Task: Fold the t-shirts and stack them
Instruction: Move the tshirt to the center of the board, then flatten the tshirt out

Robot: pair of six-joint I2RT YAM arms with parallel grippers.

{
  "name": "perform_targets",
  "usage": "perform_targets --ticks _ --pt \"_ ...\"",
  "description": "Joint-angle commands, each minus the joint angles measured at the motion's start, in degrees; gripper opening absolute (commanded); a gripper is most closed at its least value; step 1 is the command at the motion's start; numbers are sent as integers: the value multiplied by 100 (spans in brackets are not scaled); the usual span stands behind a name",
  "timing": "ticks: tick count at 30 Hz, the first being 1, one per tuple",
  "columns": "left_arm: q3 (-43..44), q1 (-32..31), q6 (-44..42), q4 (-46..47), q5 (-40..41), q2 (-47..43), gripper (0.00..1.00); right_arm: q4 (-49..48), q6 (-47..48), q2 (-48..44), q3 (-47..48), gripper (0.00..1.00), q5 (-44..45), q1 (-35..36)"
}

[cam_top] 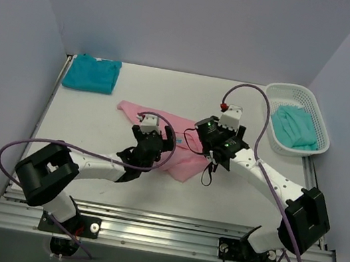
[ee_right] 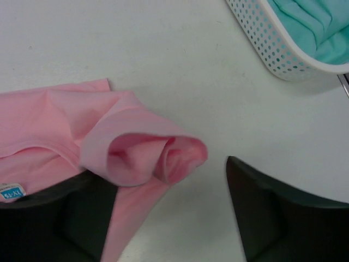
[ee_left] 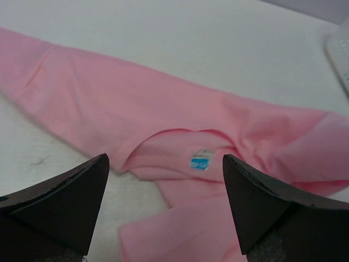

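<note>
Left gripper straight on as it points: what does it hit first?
The light pink cloth t-shirt, around its neckline and blue label; nothing else shows before the left gripper, though depth is unclear.

The light pink cloth t-shirt [ee_left: 136, 103] looks soft, matt and smooth. At two o'clock, the white perforated plastic basket [ee_right: 272, 52] shows slight sheen; the white tabletop [cam_top: 170, 195] is matt.

walls [cam_top: 181, 17]: plain pale lavender | table [cam_top: 168, 92]: white, matte | near edge: aluminium rail [cam_top: 156, 239] | light: even
</note>
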State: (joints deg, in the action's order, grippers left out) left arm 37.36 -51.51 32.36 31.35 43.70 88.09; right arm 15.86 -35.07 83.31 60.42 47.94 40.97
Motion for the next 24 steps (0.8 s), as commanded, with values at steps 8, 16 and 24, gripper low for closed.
perform_targets --ticks 8,16,24 --pt "2318 -421 -467 627 -1846 1490 94 497 -26 -631 5 100 655 -19" --pt "3215 -914 -379 600 -2146 2703 94 533 -123 -1027 -171 100 962 -72" --pt "4348 -1010 -1335 408 -2498 3688 94 611 -140 -1141 22 100 989 -107"
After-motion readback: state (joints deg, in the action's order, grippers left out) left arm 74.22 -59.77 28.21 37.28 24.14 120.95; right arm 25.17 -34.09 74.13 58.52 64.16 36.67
